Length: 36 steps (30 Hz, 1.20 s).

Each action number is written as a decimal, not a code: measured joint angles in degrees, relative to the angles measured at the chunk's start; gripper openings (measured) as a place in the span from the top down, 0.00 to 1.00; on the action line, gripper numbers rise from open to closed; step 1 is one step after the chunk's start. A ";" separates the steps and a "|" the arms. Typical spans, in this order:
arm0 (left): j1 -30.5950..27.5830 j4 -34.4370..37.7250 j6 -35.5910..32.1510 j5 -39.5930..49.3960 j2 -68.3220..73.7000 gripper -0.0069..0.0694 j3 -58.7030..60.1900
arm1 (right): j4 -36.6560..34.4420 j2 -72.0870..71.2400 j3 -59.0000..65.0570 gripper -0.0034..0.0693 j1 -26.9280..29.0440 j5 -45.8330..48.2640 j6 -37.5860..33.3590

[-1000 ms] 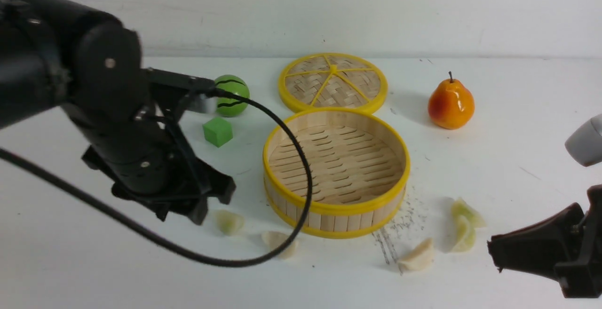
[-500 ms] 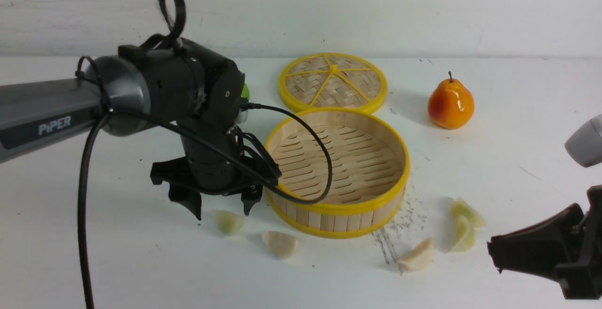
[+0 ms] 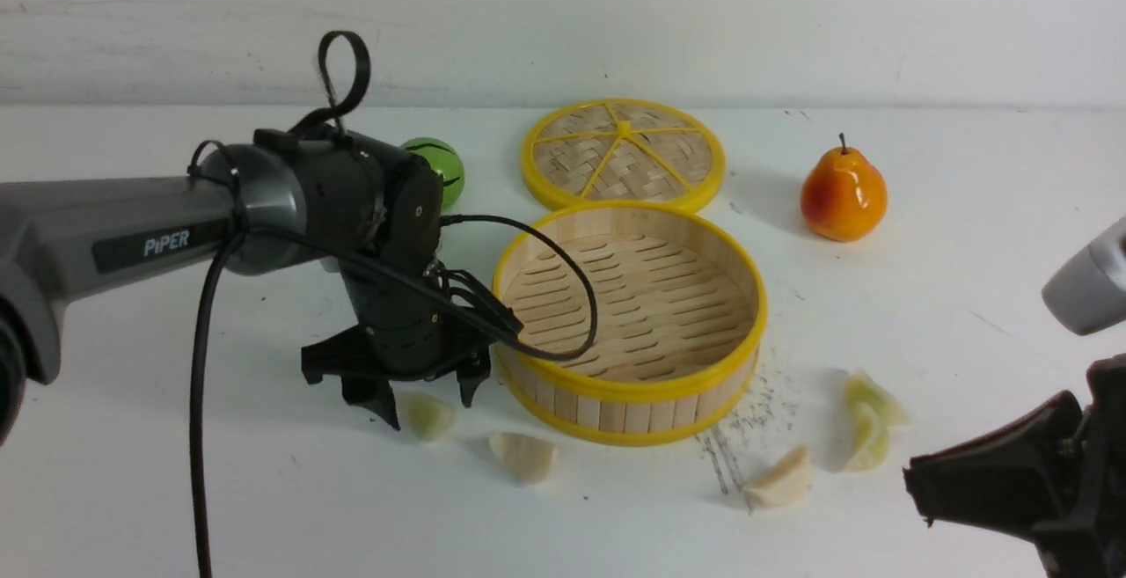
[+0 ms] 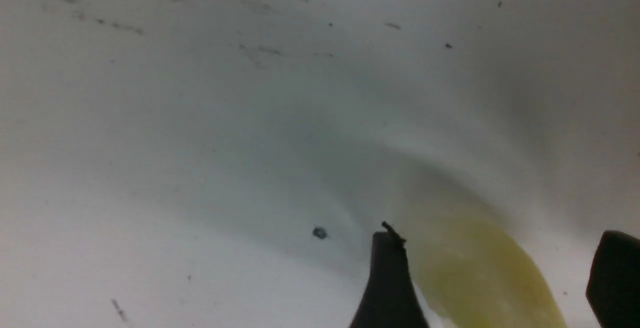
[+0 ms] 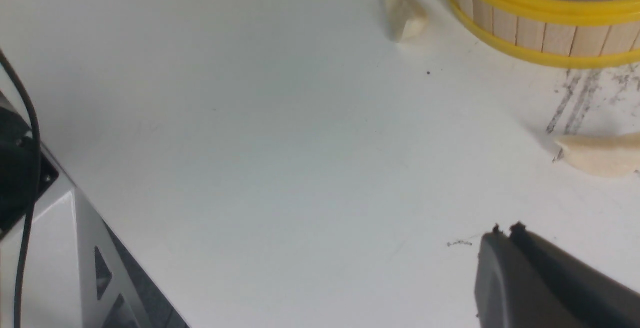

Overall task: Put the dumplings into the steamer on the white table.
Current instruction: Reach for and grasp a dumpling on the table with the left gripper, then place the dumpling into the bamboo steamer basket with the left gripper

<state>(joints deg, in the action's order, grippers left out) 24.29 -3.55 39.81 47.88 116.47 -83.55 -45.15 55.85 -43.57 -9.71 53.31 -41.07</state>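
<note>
The steamer (image 3: 633,386) stands empty in the middle of the white table (image 3: 968,164). Several dumplings lie on the table in front of it: a pale green one (image 3: 431,418), a cream one (image 3: 524,457), another cream one (image 3: 779,481) and two greenish ones (image 3: 866,442) touching each other. My left gripper (image 3: 427,402) is open and low, its fingers on either side of the pale green dumpling (image 4: 480,273), apart from it. My right gripper (image 3: 919,477) is shut and empty at the front right, near a cream dumpling (image 5: 600,154).
The woven lid (image 3: 623,154) lies behind the steamer. A pear (image 3: 843,195) stands at the back right. A green ball (image 3: 440,164) is partly hidden behind my left arm. Dark scuffs (image 3: 748,437) mark the table. The table's front edge (image 5: 100,228) shows in the right wrist view.
My left arm has swung in from the left and come down, so its open fingers now stand around the pale green dumpling. The right gripper has barely moved.
</note>
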 joint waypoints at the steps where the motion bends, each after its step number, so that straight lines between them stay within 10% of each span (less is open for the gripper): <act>1: 0.00 0.27 -0.59 0.10 0.95 0.27 0.00 | 1.16 0.00 0.00 0.95 -1.07 -0.26 0.00; 9: 0.00 3.11 -9.01 3.19 1.30 0.59 -1.88 | 3.82 -0.04 0.00 0.94 -2.94 -0.79 0.00; 19: 3.61 4.57 -19.41 17.79 2.41 0.59 -29.16 | 3.84 -0.22 0.00 0.94 -2.94 -0.97 0.47; 36: 12.04 4.38 -20.30 6.36 19.48 0.59 -47.97 | 3.42 -0.50 0.00 0.93 -2.94 1.02 1.30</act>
<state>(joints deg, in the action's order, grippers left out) 36.33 0.83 19.51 54.25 135.95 -131.52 -41.74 55.35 -43.57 -12.65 54.33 -39.77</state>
